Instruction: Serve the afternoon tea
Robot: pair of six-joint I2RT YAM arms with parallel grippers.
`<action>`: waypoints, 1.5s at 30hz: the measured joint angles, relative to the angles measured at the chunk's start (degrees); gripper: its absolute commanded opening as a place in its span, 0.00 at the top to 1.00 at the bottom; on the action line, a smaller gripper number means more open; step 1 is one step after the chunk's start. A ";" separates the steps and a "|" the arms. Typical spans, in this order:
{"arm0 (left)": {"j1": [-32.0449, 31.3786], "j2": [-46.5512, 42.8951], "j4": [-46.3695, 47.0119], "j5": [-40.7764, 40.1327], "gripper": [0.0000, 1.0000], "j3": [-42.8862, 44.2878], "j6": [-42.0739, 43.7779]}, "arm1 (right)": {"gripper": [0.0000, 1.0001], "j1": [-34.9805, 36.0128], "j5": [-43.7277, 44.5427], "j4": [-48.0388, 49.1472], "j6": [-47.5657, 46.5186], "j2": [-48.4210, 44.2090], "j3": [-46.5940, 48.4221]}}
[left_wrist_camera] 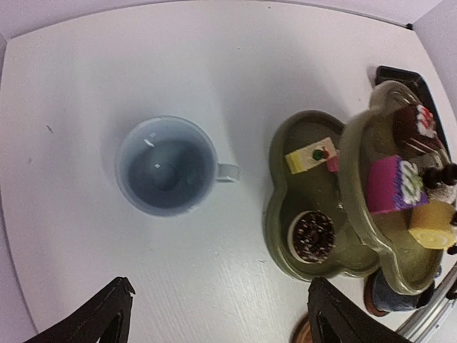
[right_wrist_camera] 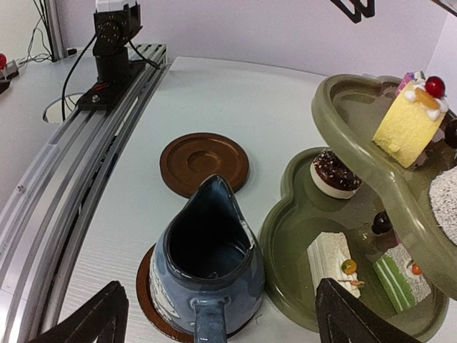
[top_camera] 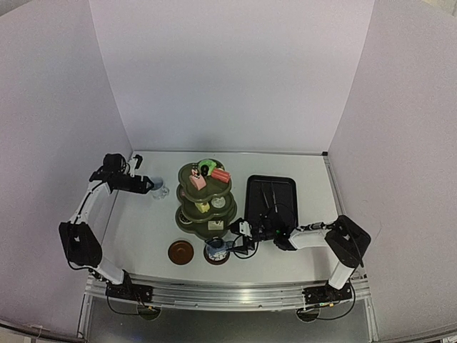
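The olive-green three-tier stand (top_camera: 203, 196) carries small cakes, among them a chocolate doughnut (right_wrist_camera: 332, 174) and a white slice (right_wrist_camera: 332, 261) on the bottom tier. A dark blue cup (right_wrist_camera: 207, 264) stands on a brown coaster (right_wrist_camera: 146, 293), handle toward the camera. My right gripper (right_wrist_camera: 221, 287) is open around it, both fingers apart from its sides. A second brown coaster (right_wrist_camera: 203, 163) lies bare beyond it. A pale blue cup (left_wrist_camera: 166, 166) stands upright on the table left of the stand. My left gripper (left_wrist_camera: 221, 286) is open just short of that cup, nothing between its fingers.
A black tray (top_camera: 271, 200) holding metal tongs lies right of the stand. The aluminium rail (right_wrist_camera: 78, 164) runs along the near table edge. White walls enclose the table on three sides.
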 measured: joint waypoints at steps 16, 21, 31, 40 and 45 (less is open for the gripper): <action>-0.10 35.44 -18.00 -19.83 0.23 38.25 11.98 | 0.07 0.41 10.37 -12.60 15.40 -12.83 2.01; -0.78 39.65 -18.54 -20.39 0.28 42.20 13.37 | 0.07 2.51 14.74 -14.81 17.76 -15.26 2.01; -3.48 41.75 -18.87 -20.08 0.69 42.41 14.36 | 0.07 4.20 20.32 -16.49 20.41 -16.80 2.01; -3.37 43.35 -19.50 -18.59 1.00 42.54 11.11 | 0.07 5.23 22.80 -16.72 21.35 -16.97 2.01; -3.40 43.14 -20.42 -17.40 1.00 43.13 6.97 | 0.07 6.00 24.32 -16.96 21.75 -17.09 2.01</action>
